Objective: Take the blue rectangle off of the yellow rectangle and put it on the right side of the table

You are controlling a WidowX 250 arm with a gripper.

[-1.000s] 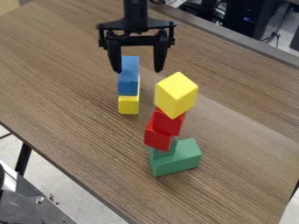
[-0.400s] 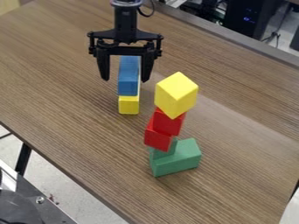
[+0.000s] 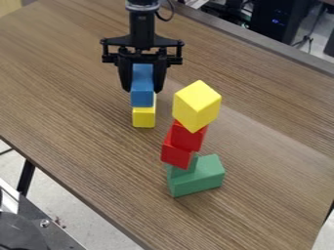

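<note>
Pinching the blue rectangular block (image 3: 142, 96) by its long sides, to judge by the view: fingers (image 3: 124, 79) of the black gripper (image 3: 141, 91) drawn in close on either flank, with the yellow rectangular block (image 3: 143, 118) directly beneath. Probably light and rigid, in no danger of crushing, but perhaps a little slick on smooth faces. Best taken there, across the narrow width and near mid-length, to prevent tipping nose-down or twisting. Lift straight up first, so as not to drag the yellow one along; then carry level, well clear of the precarious block tower (image 3: 186, 139), and lower flat.
</note>
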